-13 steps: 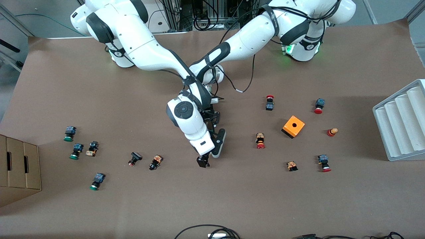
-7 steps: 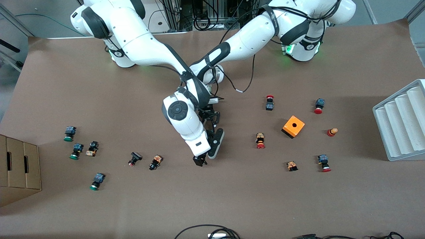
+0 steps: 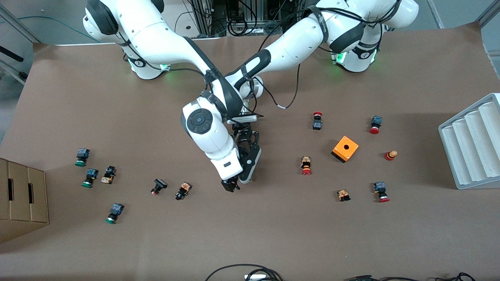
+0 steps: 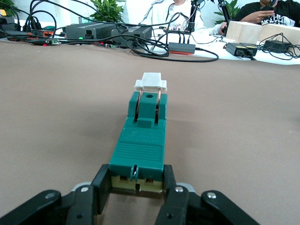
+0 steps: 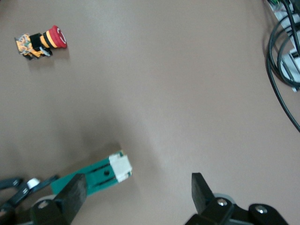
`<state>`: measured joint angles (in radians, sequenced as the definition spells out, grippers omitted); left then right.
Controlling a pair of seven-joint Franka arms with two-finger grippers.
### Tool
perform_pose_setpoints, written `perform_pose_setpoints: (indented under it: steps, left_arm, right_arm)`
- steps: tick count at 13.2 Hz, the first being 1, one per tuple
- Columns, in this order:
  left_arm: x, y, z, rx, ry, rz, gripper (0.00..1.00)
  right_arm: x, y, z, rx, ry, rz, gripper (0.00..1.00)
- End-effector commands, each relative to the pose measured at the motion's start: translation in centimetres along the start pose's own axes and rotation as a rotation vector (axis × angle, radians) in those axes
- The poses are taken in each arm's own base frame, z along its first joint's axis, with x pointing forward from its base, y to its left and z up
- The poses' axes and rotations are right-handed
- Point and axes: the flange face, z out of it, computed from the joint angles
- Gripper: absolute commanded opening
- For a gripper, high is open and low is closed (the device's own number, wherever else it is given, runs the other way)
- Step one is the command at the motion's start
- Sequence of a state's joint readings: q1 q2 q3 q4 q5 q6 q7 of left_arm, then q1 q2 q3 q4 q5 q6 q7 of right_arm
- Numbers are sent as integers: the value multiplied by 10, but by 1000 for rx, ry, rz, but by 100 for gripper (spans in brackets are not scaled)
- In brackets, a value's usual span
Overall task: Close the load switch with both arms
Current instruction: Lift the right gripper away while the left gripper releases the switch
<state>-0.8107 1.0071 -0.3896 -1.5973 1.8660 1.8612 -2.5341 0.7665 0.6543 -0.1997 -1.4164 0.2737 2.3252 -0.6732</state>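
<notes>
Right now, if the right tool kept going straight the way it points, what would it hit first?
Probably the bare table. The open right tool points down at it, with the switch's white tab just inside one finger; depth is unclear.

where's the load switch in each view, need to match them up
Front view: hidden under the crossed arms at mid-table; not visible.
Left wrist view: load switch centred, its near end clamped in the left gripper, white tab pointing away.
Right wrist view: low in the picture, between the open right gripper's fingers.
Shared landmark: the white tab.
</notes>
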Motion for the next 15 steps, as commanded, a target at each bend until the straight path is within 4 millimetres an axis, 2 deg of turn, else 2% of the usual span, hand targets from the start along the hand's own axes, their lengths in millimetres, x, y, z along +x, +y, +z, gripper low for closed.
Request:
perform_pose_setpoints:
  steps: [1,2,3,4,6,7,10,12,15]
  left_arm:
    - [-6,3,1,-7,9,-16,36]
    - [-6,2,1,-6,10,-17,36]
    - [-4,4,1,-7,11,-19,51]
    - [-3,4,1,-7,12,-19,71]
    - [0,6,1,-7,13,-12,100]
    - [-1,5,0,-6,12,-8,100]
    - [5,6,-1,13,1,33,100]
    - [20,9,-5,54,-30,78,100]
    - [45,15,-14,121,-98,163,100]
  right_arm:
    - [-12,8,-49,57,-46,81,100]
    - [-18,14,-65,71,-62,93,100]
    - [-22,19,-80,79,-68,101,100]
    - [-24,21,-91,84,-68,105,100]
    - [-32,34,-104,73,-65,125,100]
    - [-34,37,-110,69,-58,132,100]
    - [-56,62,-140,77,-65,181,100]
    - [-72,76,-162,78,-81,223,100]
    - [-100,91,-190,106,-132,405,100]
